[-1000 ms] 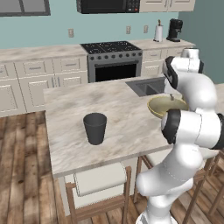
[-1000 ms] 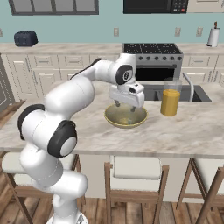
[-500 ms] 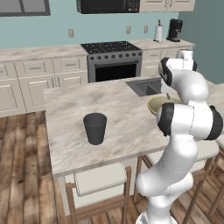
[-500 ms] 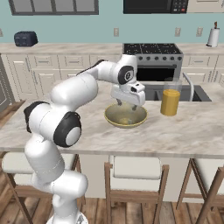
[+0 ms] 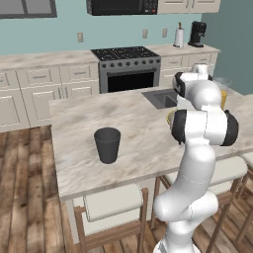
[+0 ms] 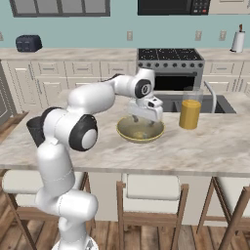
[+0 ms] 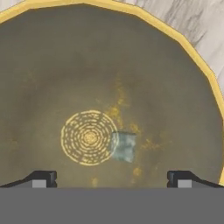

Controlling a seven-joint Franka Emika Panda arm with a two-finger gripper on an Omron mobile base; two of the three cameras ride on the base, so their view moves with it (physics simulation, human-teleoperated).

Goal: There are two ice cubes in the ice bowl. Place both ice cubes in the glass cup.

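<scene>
Pincer lower into ice bowl, jaws unchanged, spread.

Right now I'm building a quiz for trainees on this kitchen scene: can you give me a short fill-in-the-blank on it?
1. The gripper hangs over the ice bowl with its jaws ____.
2. In the hand view, one pale ice cube lies ____ the bowl.
3. The tall clear glass beside the bowl holds ____ liquid.
4. The glass cup stands ____ on the counter.

Missing words: open; inside; orange; upright
</scene>
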